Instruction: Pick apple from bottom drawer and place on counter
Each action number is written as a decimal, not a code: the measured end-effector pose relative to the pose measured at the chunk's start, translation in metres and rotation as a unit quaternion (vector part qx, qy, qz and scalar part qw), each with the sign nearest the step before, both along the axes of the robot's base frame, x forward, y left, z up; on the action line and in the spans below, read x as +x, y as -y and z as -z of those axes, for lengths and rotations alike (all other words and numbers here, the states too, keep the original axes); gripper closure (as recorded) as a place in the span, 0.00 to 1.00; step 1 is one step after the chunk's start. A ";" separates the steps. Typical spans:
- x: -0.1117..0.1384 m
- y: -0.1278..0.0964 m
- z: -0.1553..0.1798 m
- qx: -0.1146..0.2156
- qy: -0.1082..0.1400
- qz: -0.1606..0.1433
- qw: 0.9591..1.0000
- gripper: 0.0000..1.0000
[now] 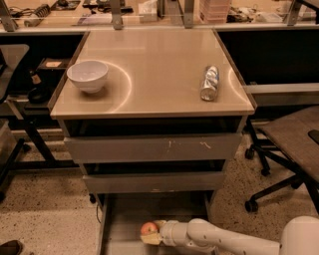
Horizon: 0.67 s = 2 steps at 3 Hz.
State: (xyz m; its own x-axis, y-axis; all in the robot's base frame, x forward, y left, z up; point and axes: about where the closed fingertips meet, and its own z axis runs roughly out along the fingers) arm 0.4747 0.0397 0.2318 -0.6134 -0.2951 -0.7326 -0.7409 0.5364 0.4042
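The apple (148, 228), small and red-orange, is held in my shut gripper, lifted a little from the open bottom drawer (114, 234) of the cabinet. My gripper (152, 232) reaches over the drawer from the lower right on its white arm (219, 238) and is right at the apple, holding it between its fingers. The counter (154, 69) is the glossy beige top of the cabinet, well above the gripper.
A white bowl (87, 75) stands on the counter at the left and a silver can (210, 83) lies at the right. The two upper drawers (154, 148) are shut. Office chairs (289, 144) stand at both sides, and cluttered desks (149, 10) behind.
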 end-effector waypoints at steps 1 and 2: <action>-0.008 -0.009 -0.024 -0.006 0.006 -0.004 1.000 1.00; -0.018 -0.018 -0.059 -0.006 0.028 -0.013 1.000 1.00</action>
State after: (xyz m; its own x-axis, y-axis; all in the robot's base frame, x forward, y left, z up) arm 0.4565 0.0578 0.2904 -0.5637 -0.3204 -0.7613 -0.7761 0.5208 0.3555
